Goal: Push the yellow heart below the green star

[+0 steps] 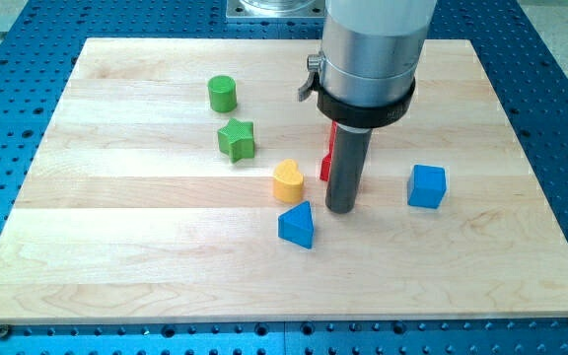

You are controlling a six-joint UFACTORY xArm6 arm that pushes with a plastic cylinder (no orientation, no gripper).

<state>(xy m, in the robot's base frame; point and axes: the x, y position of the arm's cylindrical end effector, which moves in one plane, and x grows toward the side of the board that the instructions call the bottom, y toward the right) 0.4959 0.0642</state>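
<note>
The yellow heart-shaped block (287, 181) lies flat on the pale wooden worktop (116, 256), near its middle, its lobes toward the view's top and its point toward the view's bottom. It sits down and to the view's right of the green star-shaped block (237, 139), close to it but apart. A green cylinder block (222, 93) stands above the star, toward the view's top. A blue triangular block (297, 225) lies just below the heart, very near its lower edge.

The arm comes down from the view's top as a wide silver cylinder with a black collar, ending in a straight dark rod. My tip (340, 209) rests on the worktop just to the view's right of the heart, with a narrow gap between them. There is no grasping end effector, so nothing is clenched or released. A red block (326, 163), shape unclear, is mostly hidden behind the rod. A blue cube (427, 185) stands farther to the view's right.
</note>
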